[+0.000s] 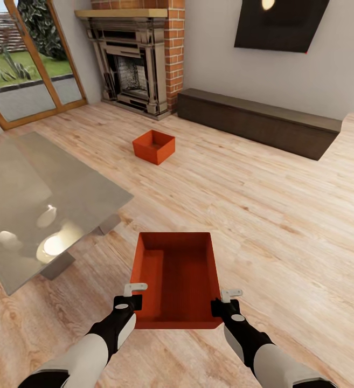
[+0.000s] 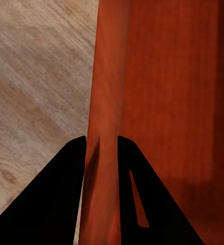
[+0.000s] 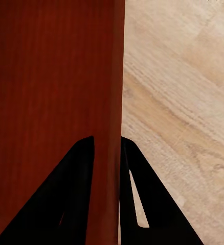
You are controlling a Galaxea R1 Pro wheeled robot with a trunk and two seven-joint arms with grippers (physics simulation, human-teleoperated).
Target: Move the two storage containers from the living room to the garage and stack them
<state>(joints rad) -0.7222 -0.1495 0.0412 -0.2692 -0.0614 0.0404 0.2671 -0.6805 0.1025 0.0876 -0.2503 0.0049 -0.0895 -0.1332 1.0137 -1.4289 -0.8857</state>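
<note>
Left tool [image 1: 137, 295] and right tool [image 1: 226, 299] each clamped on a side wall of the near storage container [image 1: 178, 269], carried over the living-room planks. Second container [image 1: 154, 146] sits by the fireplace [image 1: 131, 64]. I judge transport underway; next I drive toward the garage, keeping both clamps level.

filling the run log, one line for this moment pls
room: living room | held: near orange-red lidless bin, both grippers' jaws clamped on side walls | other orange-red bin: wood-plank floor by fireplace
</note>
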